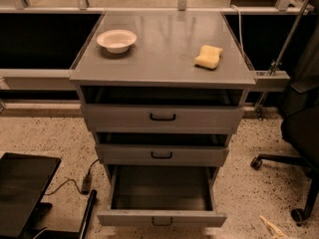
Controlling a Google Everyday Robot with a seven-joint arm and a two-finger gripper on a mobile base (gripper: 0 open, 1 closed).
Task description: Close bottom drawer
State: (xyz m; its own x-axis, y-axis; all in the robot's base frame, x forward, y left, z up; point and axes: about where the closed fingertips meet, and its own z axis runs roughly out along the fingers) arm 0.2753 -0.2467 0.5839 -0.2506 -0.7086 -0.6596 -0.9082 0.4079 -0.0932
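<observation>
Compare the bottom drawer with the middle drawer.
The bottom drawer is pulled far out, its empty inside showing; the middle drawer is barely out. The bottom drawer's front is slimmer than the middle drawer's. Both are grey. The gripper is at the lower right edge, touching neither.

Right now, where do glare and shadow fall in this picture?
Camera view: soft glare on the cabinet top between the white bowl and the yellow sponge; dark shadow in the gaps above the two upper drawers; the open bottom drawer is dim inside; the pincer, pale, shows at the bottom right edge, over the speckled floor.
</observation>
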